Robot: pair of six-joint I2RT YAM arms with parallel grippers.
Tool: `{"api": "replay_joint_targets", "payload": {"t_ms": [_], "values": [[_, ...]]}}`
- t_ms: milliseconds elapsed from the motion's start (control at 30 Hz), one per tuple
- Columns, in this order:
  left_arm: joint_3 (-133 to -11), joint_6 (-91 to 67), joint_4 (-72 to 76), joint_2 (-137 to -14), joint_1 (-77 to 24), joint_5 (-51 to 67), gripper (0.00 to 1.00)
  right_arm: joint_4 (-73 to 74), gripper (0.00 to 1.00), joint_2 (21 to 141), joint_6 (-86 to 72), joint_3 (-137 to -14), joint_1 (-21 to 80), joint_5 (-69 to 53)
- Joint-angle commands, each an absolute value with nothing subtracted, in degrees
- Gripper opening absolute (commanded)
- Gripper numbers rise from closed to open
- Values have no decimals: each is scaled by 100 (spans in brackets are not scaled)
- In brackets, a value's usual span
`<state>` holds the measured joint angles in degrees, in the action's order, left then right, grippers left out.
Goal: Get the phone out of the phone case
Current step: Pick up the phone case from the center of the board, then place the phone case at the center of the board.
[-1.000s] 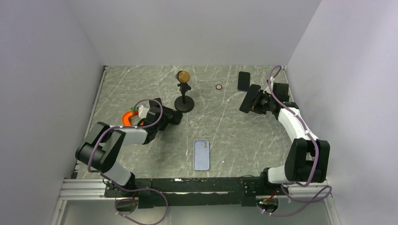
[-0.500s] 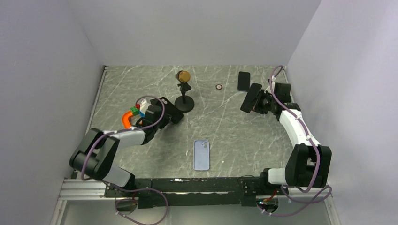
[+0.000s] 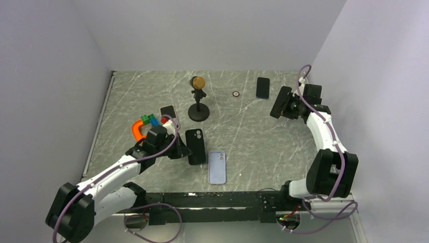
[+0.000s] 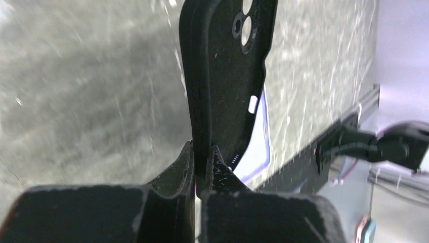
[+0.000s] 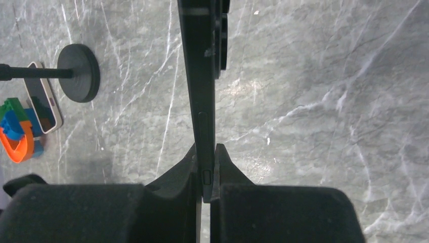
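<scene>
Grey marbled table (image 3: 243, 131), closed by pale walls on three sides, is seen from above with the two arm bases on a black rail at the near edge. Just beyond the rail a light blue phone case lies flat with its open side up, and it is not touched by anything.

Just beside it, on the left, the phone case (image 4: 225, 76) is held by the left gripper (image 4: 202, 162). The fingers are pressed together on one long edge of the case. In the left wrist view the table can be seen through the camera holes, so the case is judged to be empty. An orange toy (image 3: 136, 129) with coloured blocks (image 3: 149, 120) and a small handset (image 3: 168, 111) lie behind this arm. Further back a microphone stand (image 3: 198, 112) is placed.

At the right side, well apart from the case, the phone (image 5: 200, 76) is clamped edge-on by the right gripper (image 5: 206, 167) and is lifted above the table. Near the far wall a small ring (image 3: 236, 93) and a black handset (image 3: 262, 87) are lying.

Since case and phone are in different grippers and far from each other, the separation itself is judged to be done, and the step in hand is the carrying away of the two parts. For the next move, each part should be lowered to a bare part of the table and released only when it is supported. The case must be kept off the blue case beside it, and the phone should be laid flat, not dropped on its edge.
</scene>
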<state>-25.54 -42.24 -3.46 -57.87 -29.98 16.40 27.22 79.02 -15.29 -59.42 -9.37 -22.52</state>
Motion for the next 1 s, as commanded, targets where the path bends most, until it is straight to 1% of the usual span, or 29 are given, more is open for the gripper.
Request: {"api": "replay_joint_targets", "payload": {"t_ms": [0, 167, 333, 533, 667, 800, 833, 900, 967], "values": [[-2709, -3303, -1584, -5433, -3062, 2535, 0, 2650, 0, 8084, -1193, -6416, -1058, -2334], [-2651, -3170, -1759, -5521, -3125, 2847, 0, 2679, 0, 8340, -1173, -6617, -1195, -2666], [-2276, -3616, -1012, -5857, -3216, 3279, 0, 2637, 0, 8540, -1109, -6682, -1208, -2698], [-2278, -3808, -1062, -6161, -3428, 2909, 0, 2860, 0, 9238, -764, -7081, -1292, -2688], [-2279, -3978, -932, -6359, -3422, 2882, 0, 2863, 0, 9585, -612, -7343, -1475, -2949], [-2315, -4022, -1068, -6581, -3427, 2685, 15, 3043, 0, 10240, -480, -7682, -1648, -3400], [-2297, -4098, -1106, -6609, -3424, 2598, 24, 3150, 0, 10424, -486, -7796, -1653, -3444], [-2281, -4179, -1169, -6593, -3422, 2456, 39, 3075, 0, 10683, -545, -7879, -1652, -3483], [-2333, -4213, -1345, -6448, -3427, 2218, 50, 3044, 0, 10885, -573, -8035, -1666, -3500]]}}
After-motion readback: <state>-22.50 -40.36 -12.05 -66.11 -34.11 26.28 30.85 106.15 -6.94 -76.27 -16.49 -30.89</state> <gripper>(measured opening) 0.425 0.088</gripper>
